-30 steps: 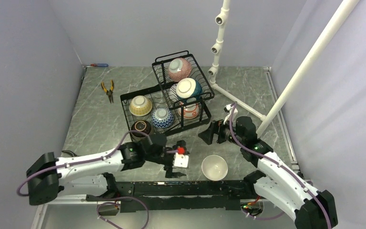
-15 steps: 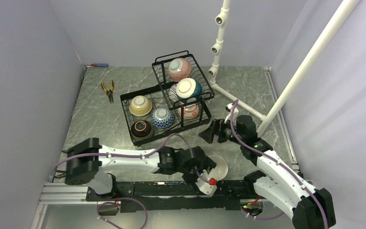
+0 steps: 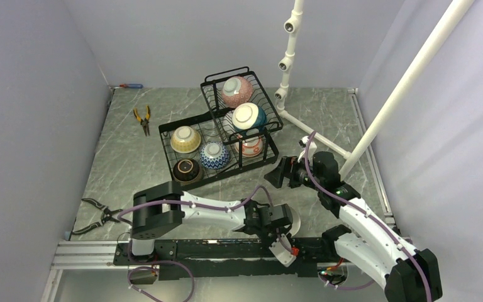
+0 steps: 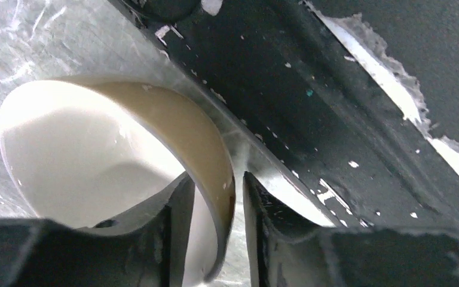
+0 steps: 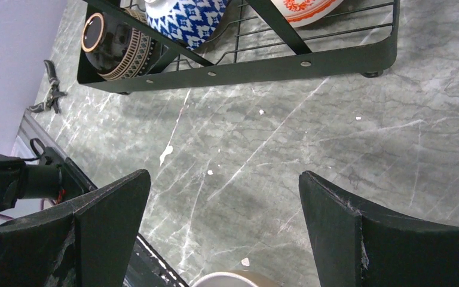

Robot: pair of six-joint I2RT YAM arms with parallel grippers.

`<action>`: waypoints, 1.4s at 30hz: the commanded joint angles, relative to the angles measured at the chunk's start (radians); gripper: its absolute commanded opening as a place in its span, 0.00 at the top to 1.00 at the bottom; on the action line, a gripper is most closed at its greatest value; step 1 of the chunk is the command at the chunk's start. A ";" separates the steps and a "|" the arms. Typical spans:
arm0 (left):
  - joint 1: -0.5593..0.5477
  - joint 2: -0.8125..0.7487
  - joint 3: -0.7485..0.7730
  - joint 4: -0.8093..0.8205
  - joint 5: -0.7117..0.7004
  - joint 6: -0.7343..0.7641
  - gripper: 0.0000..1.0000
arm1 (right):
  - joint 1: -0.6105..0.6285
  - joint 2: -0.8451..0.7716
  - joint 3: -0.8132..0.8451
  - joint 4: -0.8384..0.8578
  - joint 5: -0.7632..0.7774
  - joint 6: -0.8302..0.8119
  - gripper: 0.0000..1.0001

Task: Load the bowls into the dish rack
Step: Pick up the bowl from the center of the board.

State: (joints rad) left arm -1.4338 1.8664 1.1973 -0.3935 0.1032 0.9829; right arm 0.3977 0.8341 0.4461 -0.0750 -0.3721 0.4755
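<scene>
A cream bowl (image 3: 295,216) sits on the table near the front rail, half hidden under my left gripper (image 3: 286,223). In the left wrist view the bowl (image 4: 95,155) fills the left side. My left gripper (image 4: 218,203) straddles its wall, one finger (image 4: 173,215) inside and the other finger (image 4: 263,221) outside. The jaws are narrowed, with a thin strip of table showing by the outer finger. My right gripper (image 3: 280,176) hangs wide open and empty (image 5: 222,176) in front of the dish rack (image 3: 226,175). The rack holds several bowls, among them yellow (image 3: 185,139), blue-patterned (image 3: 214,155) and pink (image 3: 237,90).
A white pipe stand (image 3: 289,63) rises right of the rack, with a long diagonal pipe (image 3: 409,82). Orange-handled pliers (image 3: 142,119) lie at the back left, and black pliers (image 3: 97,217) at the front left. The black front rail (image 4: 346,119) runs just beside the cream bowl.
My left arm swung right along the front edge to the cream bowl and its jaws narrowed around the rim. Black pliers came into view at front left. The right arm stayed put.
</scene>
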 commanded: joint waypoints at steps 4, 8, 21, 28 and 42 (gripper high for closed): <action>-0.007 0.041 0.031 -0.029 -0.016 0.006 0.74 | -0.007 -0.021 0.058 -0.003 0.027 -0.037 0.00; -0.007 0.023 0.033 -0.056 -0.036 -0.010 0.97 | -0.008 -0.035 0.060 0.006 0.031 -0.056 0.00; 0.102 -0.290 -0.191 0.102 0.211 -0.176 0.97 | -0.006 -0.144 0.068 0.059 -0.068 -0.310 0.00; 0.254 -0.515 -0.353 0.155 0.488 -0.253 0.97 | -0.005 -0.291 -0.053 0.221 -0.254 -0.510 0.00; 0.562 -0.647 -0.365 -0.017 0.987 -0.239 0.97 | 0.000 -0.317 -0.109 0.266 -0.518 -0.729 0.00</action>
State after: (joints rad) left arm -0.9131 1.2331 0.7914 -0.3939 0.8612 0.7174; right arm 0.3935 0.4988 0.3309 0.1234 -0.7727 -0.1837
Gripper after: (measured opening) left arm 0.184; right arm 0.994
